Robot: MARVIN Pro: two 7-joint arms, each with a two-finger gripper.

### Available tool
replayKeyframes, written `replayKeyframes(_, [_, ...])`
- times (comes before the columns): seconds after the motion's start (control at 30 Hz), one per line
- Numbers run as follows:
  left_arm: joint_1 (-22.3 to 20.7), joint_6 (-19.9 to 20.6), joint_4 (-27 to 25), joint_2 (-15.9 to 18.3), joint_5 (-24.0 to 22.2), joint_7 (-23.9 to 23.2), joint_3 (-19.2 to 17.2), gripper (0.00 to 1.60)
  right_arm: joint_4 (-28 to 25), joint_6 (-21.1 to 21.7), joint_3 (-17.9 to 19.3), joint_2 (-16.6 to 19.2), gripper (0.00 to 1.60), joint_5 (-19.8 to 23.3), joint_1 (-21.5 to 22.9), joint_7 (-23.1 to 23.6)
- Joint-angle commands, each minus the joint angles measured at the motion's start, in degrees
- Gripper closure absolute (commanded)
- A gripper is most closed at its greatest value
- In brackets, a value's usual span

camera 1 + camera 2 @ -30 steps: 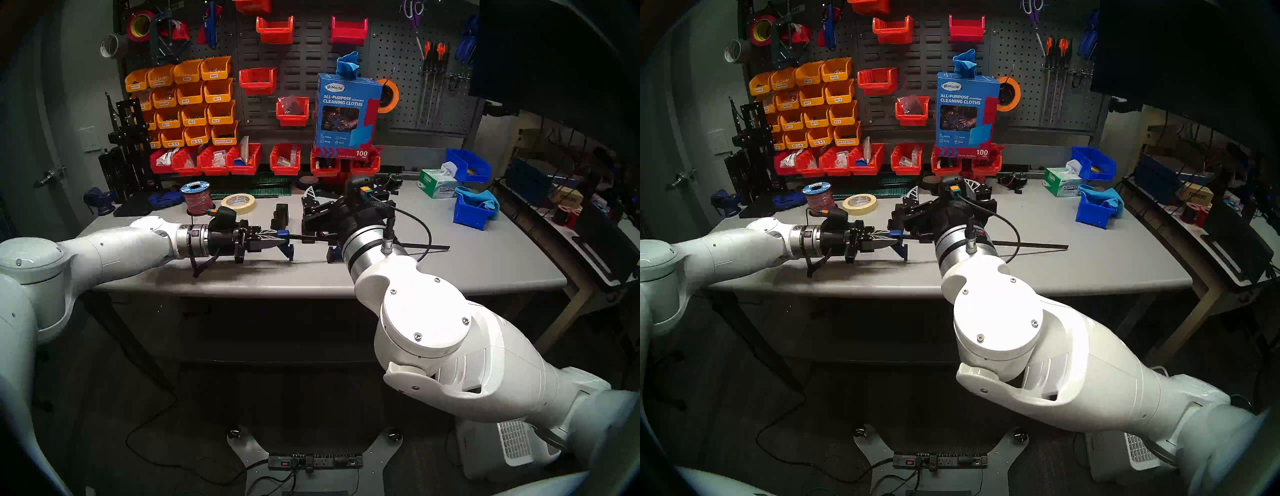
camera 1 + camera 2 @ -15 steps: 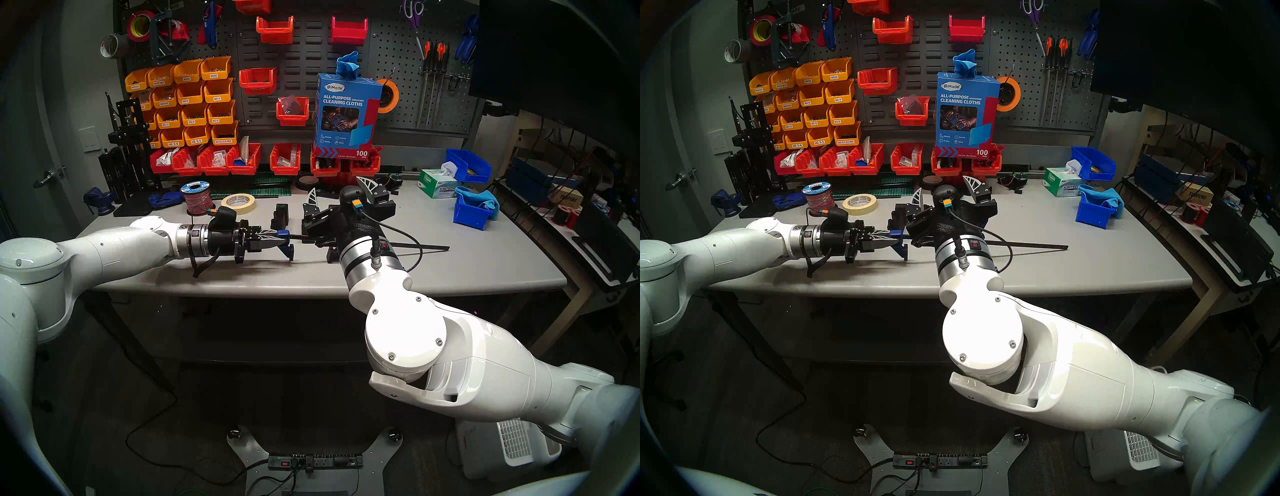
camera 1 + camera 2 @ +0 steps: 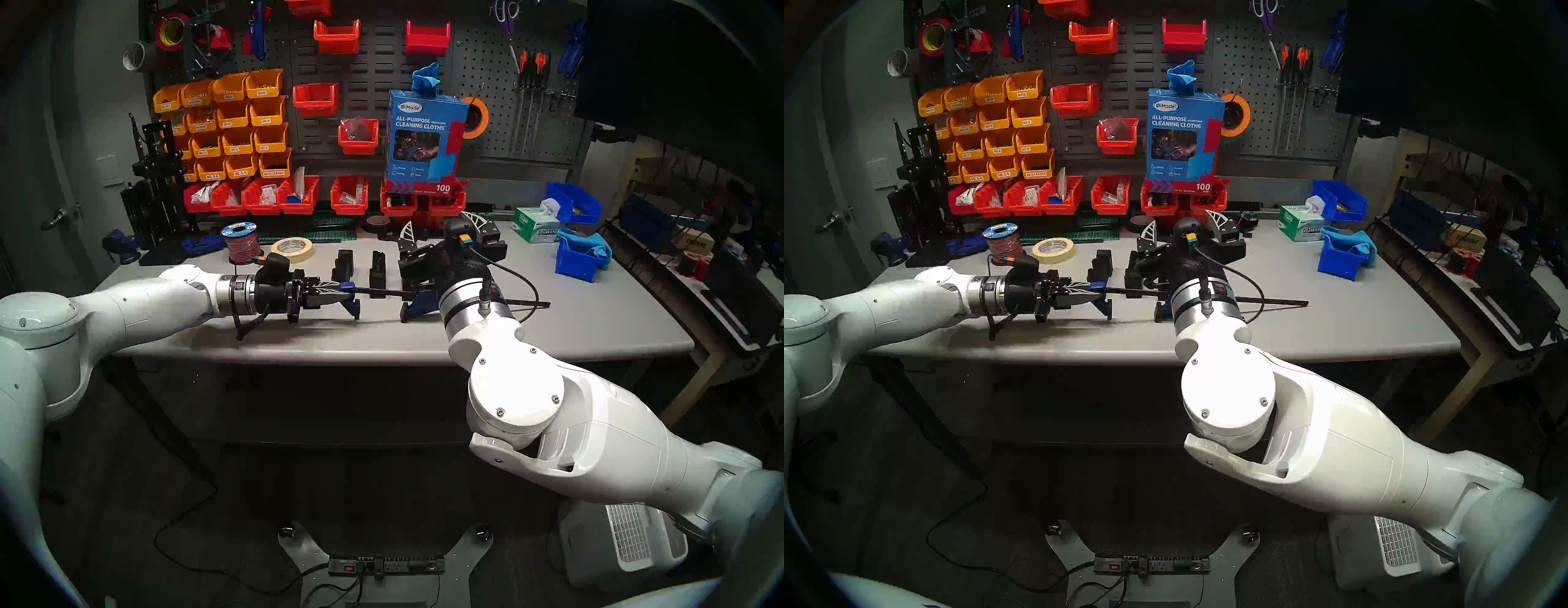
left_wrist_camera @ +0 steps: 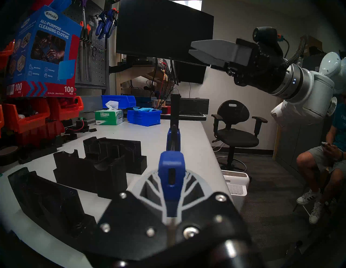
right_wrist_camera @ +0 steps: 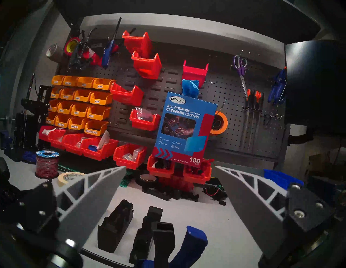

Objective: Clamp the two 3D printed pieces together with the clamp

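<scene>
The clamp lies across the table, its thin black bar (image 3: 522, 302) running left to right and its blue handle (image 3: 421, 305) under my right wrist. My left gripper (image 3: 342, 293) is shut on the clamp's small blue end jaw (image 4: 171, 174). The two 3D printed pieces (image 3: 344, 265) (image 3: 377, 271), black and blocky, stand side by side just behind the bar, untouched. My right gripper (image 3: 439, 218) hovers open above the handle, right of the pieces, pointing toward the back wall. In the right wrist view its grey fingers (image 5: 89, 196) spread wide over the pieces (image 5: 116, 226) and the handle (image 5: 189, 245).
A tape roll (image 3: 292, 249) and wire spool (image 3: 241, 243) sit behind my left wrist. Low black parts (image 3: 388, 231) lie at the back. Blue bins (image 3: 579, 259) and a tissue box (image 3: 535, 225) stand at the right. A person (image 4: 327, 155) sits beyond the table's right end.
My right arm has swung to the right and back, uncovering the second printed piece; its gripper stayed open. The left arm and clamp have not moved.
</scene>
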Motion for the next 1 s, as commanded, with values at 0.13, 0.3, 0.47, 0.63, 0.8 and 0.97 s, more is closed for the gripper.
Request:
replayKeyframes(0.13, [-0.36, 0.15, -0.07, 0.07, 0.24, -5.12, -0.77, 1.60, 1.83, -3.36, 1.73, 3.41, 0.00, 1.06, -1.61, 0.07])
replayKeyframes(0.3, [-0.27, 0.21, -0.05, 0.07, 0.38, -5.15, -0.98, 1.60, 1.82, -5.10, 2.52, 4.08, 0.00, 3.50, -2.06, 1.37])
replayKeyframes(0.47, [-0.20, 0.26, -0.02, 0.07, 0.51, -5.17, -1.16, 1.60, 1.85, -6.91, 3.10, 5.06, 0.00, 6.36, -2.63, 4.06])
replayKeyframes(0.63, [-0.12, 0.32, 0.00, 0.08, 0.65, -5.19, -1.36, 1.60, 2.03, -7.27, 3.04, 5.38, 0.00, 7.43, -2.72, 5.31])
replayKeyframes(0.8, [-0.04, 0.37, 0.03, 0.08, 0.78, -5.22, -1.55, 1.60, 2.36, -7.52, 2.92, 4.99, 0.00, 7.40, -2.56, 5.12])
replayKeyframes(0.97, [0.04, 0.43, 0.06, 0.07, 0.90, -5.22, -1.74, 1.60, 3.16, -7.67, 2.77, 4.05, 0.00, 7.76, -2.39, 5.11])
